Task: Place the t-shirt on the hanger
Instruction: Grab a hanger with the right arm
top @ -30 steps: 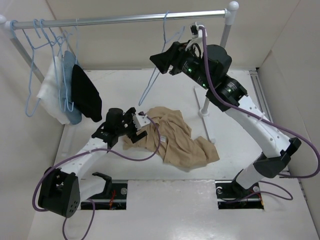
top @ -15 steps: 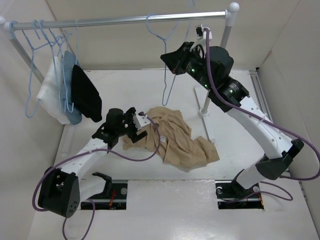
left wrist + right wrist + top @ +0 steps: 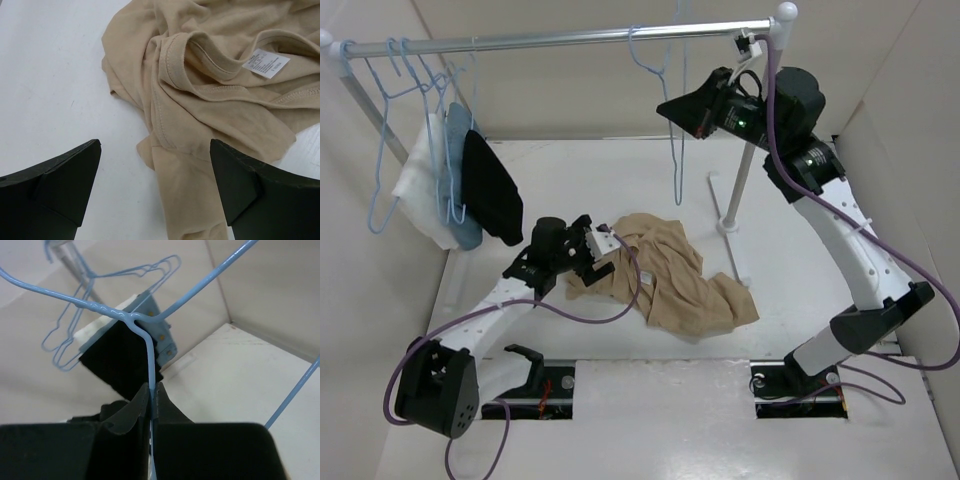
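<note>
The tan t-shirt (image 3: 670, 275) lies crumpled on the table, its neck and white label (image 3: 265, 64) showing in the left wrist view. My left gripper (image 3: 592, 252) hovers low over the shirt's left edge. It is open (image 3: 155, 160), with shirt cloth (image 3: 200, 115) and bare table between its fingers. My right gripper (image 3: 672, 108) is raised near the right end of the rail and is shut on the wire of a light-blue hanger (image 3: 677, 150). In the right wrist view the jaws (image 3: 152, 386) pinch the hanger (image 3: 145, 340) just below its twisted neck. The hanger's hook is up by the rail.
A metal rail (image 3: 560, 40) crosses the back on posts, one post (image 3: 744, 175) standing right of the shirt. At its left end hang several blue hangers (image 3: 395, 100), a white cloth (image 3: 420, 185), a blue cloth (image 3: 460, 225) and a black garment (image 3: 492, 185). Beige walls enclose the table.
My right gripper has shut on the hanger's wire and moved to the right, turning the hanger to hang nearly straight down. The left arm and the shirt have not moved.
</note>
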Robot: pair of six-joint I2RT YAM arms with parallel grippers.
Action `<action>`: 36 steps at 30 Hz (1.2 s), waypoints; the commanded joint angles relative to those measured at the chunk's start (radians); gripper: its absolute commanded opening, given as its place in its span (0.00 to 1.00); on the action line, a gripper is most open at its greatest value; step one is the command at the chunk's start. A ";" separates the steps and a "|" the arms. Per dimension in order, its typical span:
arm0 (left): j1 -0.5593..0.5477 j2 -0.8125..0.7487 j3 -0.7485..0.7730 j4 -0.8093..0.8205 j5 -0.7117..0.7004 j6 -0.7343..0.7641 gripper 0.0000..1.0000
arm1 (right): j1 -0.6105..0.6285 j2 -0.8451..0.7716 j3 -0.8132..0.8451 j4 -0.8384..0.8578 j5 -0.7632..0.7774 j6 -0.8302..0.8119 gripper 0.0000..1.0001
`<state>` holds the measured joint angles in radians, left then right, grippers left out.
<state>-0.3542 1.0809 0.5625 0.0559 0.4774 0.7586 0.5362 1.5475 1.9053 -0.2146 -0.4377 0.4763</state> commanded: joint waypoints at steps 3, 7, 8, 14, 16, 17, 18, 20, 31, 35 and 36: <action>-0.006 -0.085 0.060 -0.019 0.044 0.071 0.88 | -0.056 -0.007 0.049 -0.063 -0.387 -0.063 0.00; -0.006 -0.171 0.070 0.008 0.134 0.175 0.88 | -0.067 -0.052 0.006 -0.224 -0.415 -0.203 0.00; -0.006 -0.199 0.070 0.021 0.154 0.188 0.88 | -0.067 -0.061 -0.012 -0.207 -0.432 -0.203 0.00; -0.006 -0.240 0.163 0.079 0.262 0.176 0.87 | -0.067 -0.095 -0.097 -0.306 -0.510 -0.273 0.00; -0.006 -0.269 0.186 0.079 0.271 0.176 0.87 | -0.067 -0.110 -0.136 -0.354 -0.519 -0.320 0.00; -0.006 -0.280 0.197 0.102 0.280 0.176 0.88 | -0.067 -0.130 -0.194 -0.373 -0.529 -0.338 0.00; -0.006 -0.291 0.197 0.119 0.280 0.167 0.91 | -0.067 -0.141 -0.228 -0.385 -0.529 -0.366 0.00; -0.015 -0.328 0.197 0.186 0.280 0.153 0.93 | -0.077 -0.161 -0.300 -0.385 -0.555 -0.376 0.00; -0.078 -0.282 0.275 0.142 0.391 0.162 0.99 | 0.065 -0.182 -0.462 -0.379 -0.519 -0.445 0.00; -0.078 -0.217 0.315 0.121 0.415 0.139 0.99 | 0.116 -0.173 -0.453 -0.465 -0.507 -0.514 0.00; -0.078 -0.217 0.327 0.121 0.426 0.139 0.99 | 0.116 -0.173 -0.453 -0.474 -0.507 -0.515 0.00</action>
<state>-0.4267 0.8581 0.8387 0.1837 0.8391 0.9154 0.6403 1.3823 1.4311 -0.6529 -0.9390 0.0273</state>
